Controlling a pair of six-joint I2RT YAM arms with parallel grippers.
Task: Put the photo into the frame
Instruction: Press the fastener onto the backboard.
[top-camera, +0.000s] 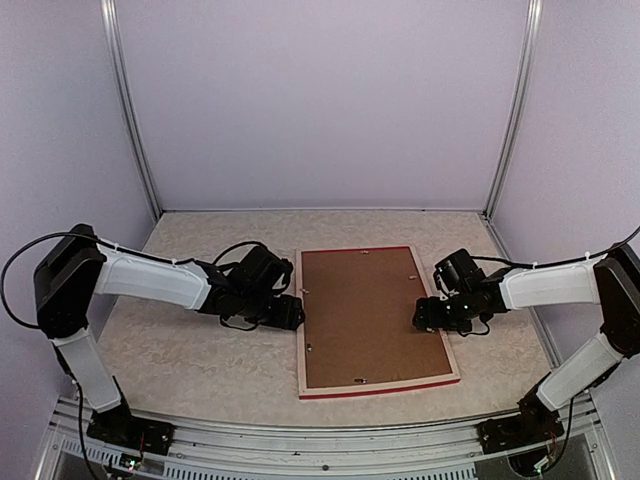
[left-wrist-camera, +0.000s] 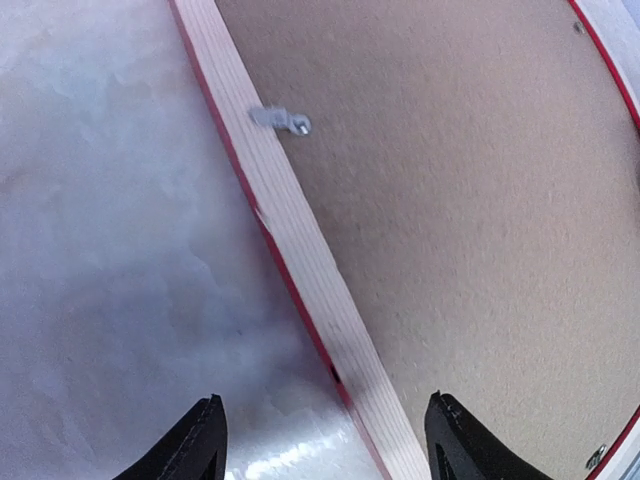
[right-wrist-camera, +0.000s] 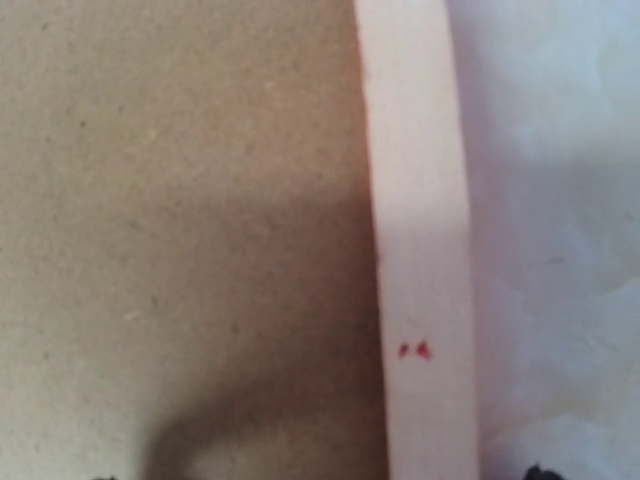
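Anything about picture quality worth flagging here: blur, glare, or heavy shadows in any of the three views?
Top external: sharp and evenly lit, with only soft shadows on the table around the frame. Left wrist: the frame's wooden rail is blurred, the small metal tab is smeared, and there is a glare patch on the table near the bottom edge. Right wrist: soft throughout, with a dark shadow low on the backing board.

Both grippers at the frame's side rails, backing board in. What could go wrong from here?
The open left gripper straddles the left rail of the frame; closing may shove or tip it.
The right gripper is open over the opposite rail; uneven contact could twist the frame.
No photo shows; whether it lies under the backing board cannot be checked.
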